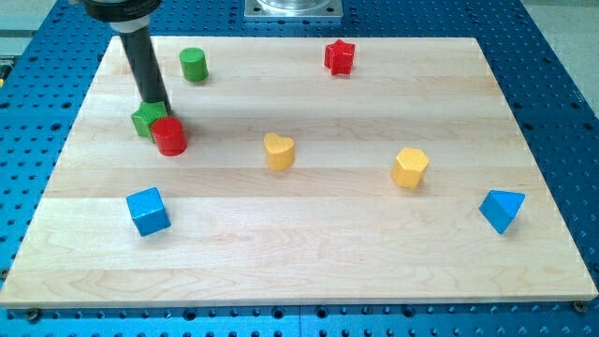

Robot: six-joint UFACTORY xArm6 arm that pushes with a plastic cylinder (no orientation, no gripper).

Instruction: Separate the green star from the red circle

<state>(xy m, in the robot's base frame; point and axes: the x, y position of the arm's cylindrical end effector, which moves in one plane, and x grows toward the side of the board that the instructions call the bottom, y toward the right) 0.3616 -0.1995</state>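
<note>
The green star (145, 121) lies at the view's left, touching the red circle (170, 137), which sits just to its lower right. My tip (154, 103) stands at the top edge of the green star, right behind both blocks. The dark rod runs up from there to the view's top left and hides part of the star.
A green cylinder (194, 64) stands at the top left. A red star (340, 57) is at the top middle. A yellow heart (279, 151) and a yellow hexagon (410, 168) lie mid-board. A blue cube (148, 211) is at the lower left, a blue triangle (502, 210) at the right.
</note>
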